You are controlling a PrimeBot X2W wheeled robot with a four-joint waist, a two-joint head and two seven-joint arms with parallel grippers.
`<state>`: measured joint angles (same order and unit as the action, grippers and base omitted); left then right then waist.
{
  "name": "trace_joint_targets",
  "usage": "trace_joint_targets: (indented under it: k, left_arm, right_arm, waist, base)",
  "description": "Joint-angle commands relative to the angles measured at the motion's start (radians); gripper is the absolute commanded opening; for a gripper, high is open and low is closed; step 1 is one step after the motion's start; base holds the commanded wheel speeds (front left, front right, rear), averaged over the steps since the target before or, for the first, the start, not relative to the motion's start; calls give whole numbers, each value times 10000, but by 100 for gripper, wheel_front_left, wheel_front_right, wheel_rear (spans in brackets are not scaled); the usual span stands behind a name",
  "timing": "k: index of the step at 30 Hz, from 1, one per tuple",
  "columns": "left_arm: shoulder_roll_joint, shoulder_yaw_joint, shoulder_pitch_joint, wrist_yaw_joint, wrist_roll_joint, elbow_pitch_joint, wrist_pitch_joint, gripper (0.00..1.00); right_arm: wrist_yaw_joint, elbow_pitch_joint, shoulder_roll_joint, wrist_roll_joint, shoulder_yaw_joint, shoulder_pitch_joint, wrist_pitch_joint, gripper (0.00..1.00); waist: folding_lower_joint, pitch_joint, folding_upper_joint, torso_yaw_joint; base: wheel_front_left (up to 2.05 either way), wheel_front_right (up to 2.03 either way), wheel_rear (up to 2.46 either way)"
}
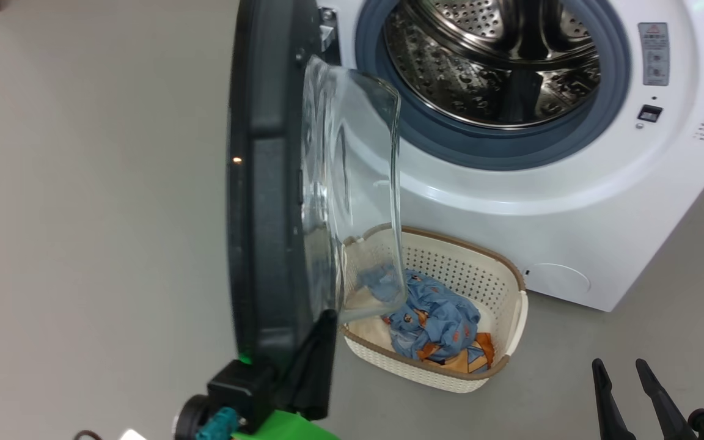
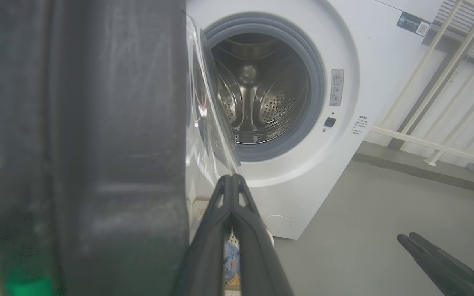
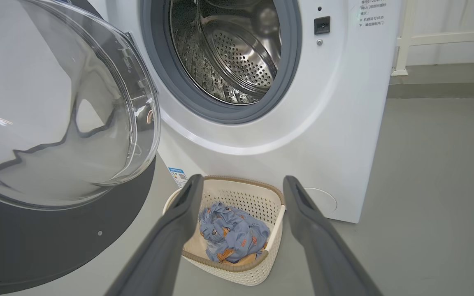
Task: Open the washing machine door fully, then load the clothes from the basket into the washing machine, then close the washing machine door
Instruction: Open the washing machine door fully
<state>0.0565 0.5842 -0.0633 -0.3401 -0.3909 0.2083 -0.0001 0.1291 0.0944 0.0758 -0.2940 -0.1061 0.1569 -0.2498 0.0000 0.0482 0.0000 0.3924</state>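
The washing machine (image 1: 572, 244) stands with its steel drum (image 1: 492, 61) exposed. The washing machine door (image 1: 260, 183) is swung out, edge-on in the head view, its glass bowl (image 1: 352, 183) overhanging the basket's left end. My left gripper (image 1: 329, 316) is shut with nothing in it, its tips (image 2: 233, 179) close against the door's inner side at the lower edge of the glass. On the floor before the machine, the cream basket (image 3: 237, 267) holds the light blue and orange clothes (image 3: 233, 234). My right gripper (image 3: 243, 181) hangs open above and in front of the basket, holding nothing.
Grey floor (image 1: 633, 318) stretches to the right of the basket. A white railing (image 2: 426, 144) stands beside the machine on its right. The door's black face (image 2: 97, 144) looms close on the left of the left wrist view. The right gripper (image 2: 405, 238) shows there at lower right.
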Motion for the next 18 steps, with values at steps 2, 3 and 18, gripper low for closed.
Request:
trace_joint_targets:
  k: [2, 3, 18]
  left_arm:
    - [281, -822, -293, -290, 111, 29, -138, 0]
    - [322, -948, -268, -332, 73, 4, -185, 0]
    - [782, -3214, -1009, -822, -433, -2106, -1575, 0]
  right_arm:
    - [16, -272, 208, -102, 291, -352, -120, 100]
    - [16, -276, 216, -104, 297, -332, -120, 100]
    - [16, -234, 403, -192, 787, -510, -120, 100]
  waist:
    - [0, 95, 0, 301]
    - [0, 107, 0, 359]
    - [0, 337, 0, 413]
  base:
    - [0, 0, 0]
    - [0, 0, 0]
    - [0, 0, 0]
